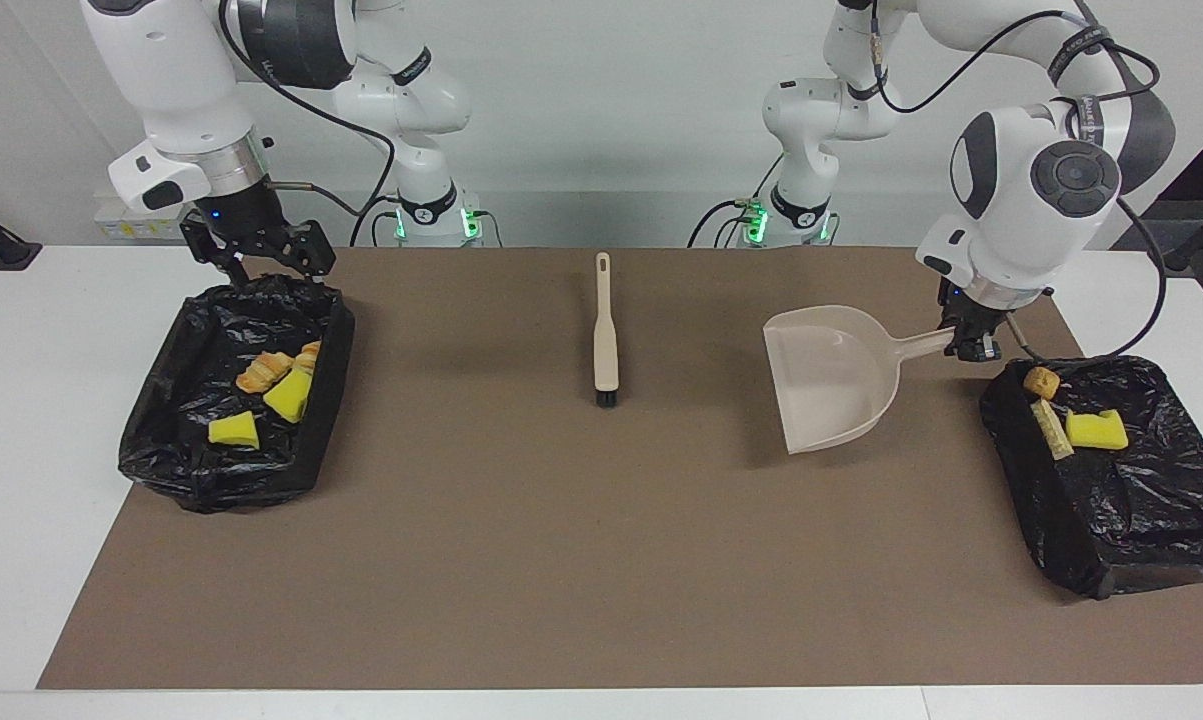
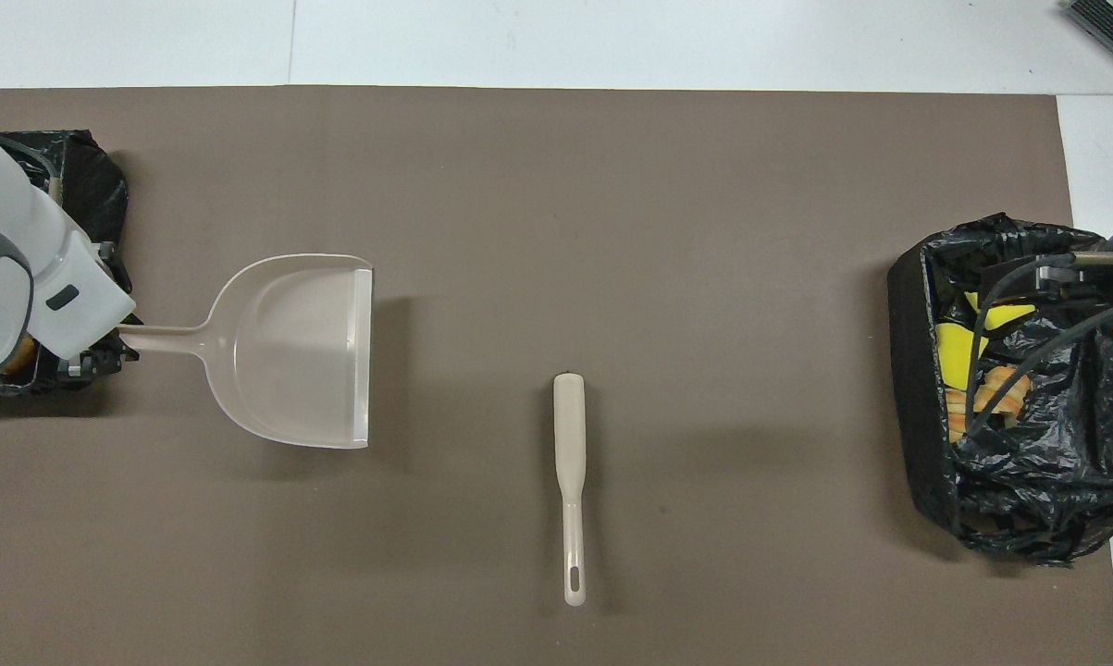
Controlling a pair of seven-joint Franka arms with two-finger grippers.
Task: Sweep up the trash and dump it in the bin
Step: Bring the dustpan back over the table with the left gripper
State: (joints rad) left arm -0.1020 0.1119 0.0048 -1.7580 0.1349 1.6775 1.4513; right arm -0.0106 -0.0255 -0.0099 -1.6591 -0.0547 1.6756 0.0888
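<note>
The trash lay split between 2 black-lined bins, none of it on the brown mat (image 1: 561,560). In the bin at the left arm's end (image 1: 1111,500) sat 3 pieces: a round tan bit (image 1: 1041,381), a pale strip (image 1: 1051,430) and a yellow sponge chunk (image 1: 1096,430). The bin at the right arm's end (image 1: 231,400) held 2 yellow chunks (image 1: 233,430) and some tan bread bits (image 1: 266,371). The empty dustpan (image 1: 831,380) hung level above the mat beside the first bin, its handle pinched by the left gripper (image 1: 971,345). The brush (image 1: 606,330) lay alone mid-mat, handle toward the robots. The right gripper (image 1: 261,262) hovered high over its bin, fingers spread and holding nothing.

Sweeping looked done, so the risk was in setting the pan down. The thin handle could twist in that narrow pinch if the pan's lip caught the mat. The left arm also stood close over its bin, and a low swing could snag the loose liner and spill the pieces.
</note>
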